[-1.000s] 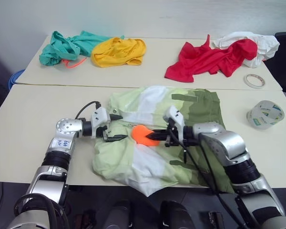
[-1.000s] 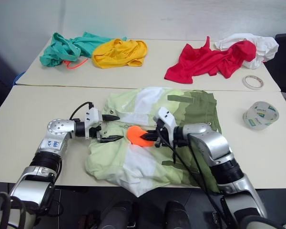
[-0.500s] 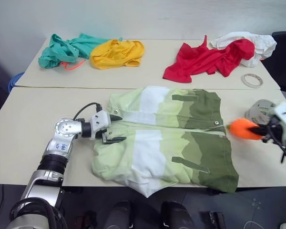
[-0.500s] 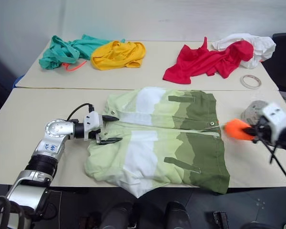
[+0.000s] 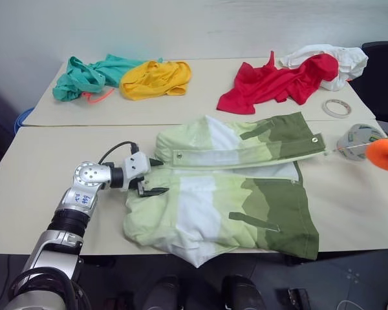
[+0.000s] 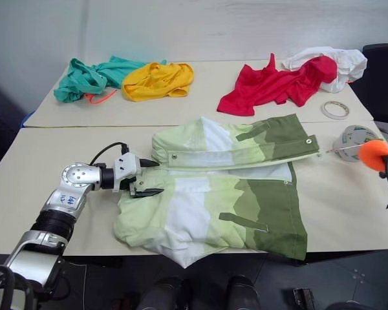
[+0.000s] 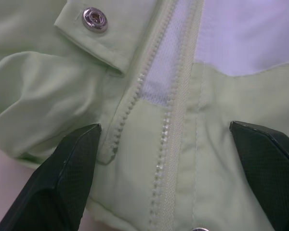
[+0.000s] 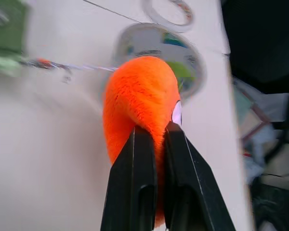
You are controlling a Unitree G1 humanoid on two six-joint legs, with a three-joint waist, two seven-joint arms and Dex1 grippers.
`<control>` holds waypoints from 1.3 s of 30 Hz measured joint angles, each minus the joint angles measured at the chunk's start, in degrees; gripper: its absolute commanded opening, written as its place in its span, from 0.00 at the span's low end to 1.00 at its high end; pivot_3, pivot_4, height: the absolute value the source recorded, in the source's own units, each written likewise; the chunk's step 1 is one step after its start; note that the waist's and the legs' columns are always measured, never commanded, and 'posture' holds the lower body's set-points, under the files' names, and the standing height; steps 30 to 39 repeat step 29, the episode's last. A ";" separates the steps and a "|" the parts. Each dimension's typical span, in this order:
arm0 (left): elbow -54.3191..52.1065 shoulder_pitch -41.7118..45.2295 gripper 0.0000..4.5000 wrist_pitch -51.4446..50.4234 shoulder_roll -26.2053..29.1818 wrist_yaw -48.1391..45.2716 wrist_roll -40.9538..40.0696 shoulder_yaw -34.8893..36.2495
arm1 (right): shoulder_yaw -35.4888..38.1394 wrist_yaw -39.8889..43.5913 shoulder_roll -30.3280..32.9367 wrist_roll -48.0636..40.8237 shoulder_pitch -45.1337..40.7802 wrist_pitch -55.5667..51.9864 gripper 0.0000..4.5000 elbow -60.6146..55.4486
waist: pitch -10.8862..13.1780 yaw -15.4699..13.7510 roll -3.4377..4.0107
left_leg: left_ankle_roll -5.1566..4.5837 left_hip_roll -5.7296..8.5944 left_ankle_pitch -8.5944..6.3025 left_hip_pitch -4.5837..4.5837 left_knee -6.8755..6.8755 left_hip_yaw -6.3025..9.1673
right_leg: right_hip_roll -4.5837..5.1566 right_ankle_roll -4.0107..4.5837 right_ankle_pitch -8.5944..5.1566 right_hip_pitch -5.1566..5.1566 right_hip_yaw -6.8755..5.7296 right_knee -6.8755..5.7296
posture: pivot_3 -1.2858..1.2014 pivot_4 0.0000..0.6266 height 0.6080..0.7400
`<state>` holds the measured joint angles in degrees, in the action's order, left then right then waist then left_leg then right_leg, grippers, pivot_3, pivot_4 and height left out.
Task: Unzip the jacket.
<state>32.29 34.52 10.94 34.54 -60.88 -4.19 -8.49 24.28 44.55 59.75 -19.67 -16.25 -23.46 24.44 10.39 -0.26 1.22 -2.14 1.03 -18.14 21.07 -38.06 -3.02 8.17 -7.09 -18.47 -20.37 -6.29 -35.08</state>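
The jacket (image 5: 226, 194) is spread on the near counter (image 5: 26, 194), its front parted along the zipper (image 7: 171, 120). Its pale green end is straddled by the wide-open left pincer (image 5: 152, 177). An orange pompom (image 8: 139, 103) is pinched by the right pincer (image 8: 152, 130) beside a tape roll (image 5: 357, 139)

near table: I see a beige rectangular tabletop (image 5: 26, 194) carrying the pale lime, white and olive fabric jacket (image 5: 226, 194) and a clear tape roll (image 5: 355, 139)
far table: my view has teal (image 5: 90, 74), yellow (image 5: 155, 77), red (image 5: 271, 84), white (image 5: 330, 58) garments, thin tape ring (image 5: 338, 108)
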 measured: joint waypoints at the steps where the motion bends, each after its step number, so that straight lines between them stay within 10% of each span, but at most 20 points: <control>1: -0.90 -0.64 1.00 -0.74 0.06 0.01 -0.26 0.48 | 0.57 0.95 -0.30 -1.78 1.94 -3.09 0.26 -3.13 | -0.02 0.08 0.05 | 0.00 -0.02 0.00 0.04 0.04 0.00 | -0.02 0.00 0.00 -0.02 0.00 -0.07 | 0.52 0.24 1.00; 10: -20.35 -11.79 1.00 -15.49 3.58 -4.38 -14.56 9.55 | 12.52 11.90 -5.20 -11.09 18.94 -1.68 0.97 -26.17 | 0.58 0.32 -0.64 | -0.01 -0.12 -0.06 0.29 0.02 0.01 | -0.39 -0.07 0.06 -0.16 0.21 0.04 | 0.52 0.24 1.00; 14: -33.59 -13.53 1.00 -23.13 10.86 -7.01 -21.31 14.38 | 11.57 14.28 -7.26 -15.28 11.99 2.63 0.99 -34.26 | 0.63 0.48 -0.74 | 0.18 -0.28 -0.15 0.15 0.03 0.15 | -0.26 0.04 0.06 -0.04 0.47 0.33 | 0.52 0.24 1.00; 24: -34.07 -31.44 1.00 -17.75 14.42 -5.51 -17.96 21.05 | -19.66 34.03 -16.49 -8.92 0.59 18.73 0.99 -28.50 | 0.78 0.36 -0.87 | 0.07 -0.40 -0.33 0.41 -0.03 0.03 | -0.48 0.13 0.01 -0.23 0.27 0.27 | 0.52 0.24 1.00; 39: -39.87 -38.21 1.00 -19.28 12.89 0.99 -18.05 26.15 | -21.46 36.92 -18.05 -6.71 -1.04 26.25 0.99 -21.52 | 0.83 -0.36 -0.95 | 0.03 -0.31 -0.37 0.43 -0.17 0.24 | -0.19 0.12 0.02 -0.11 0.32 0.27 | 0.52 0.24 1.00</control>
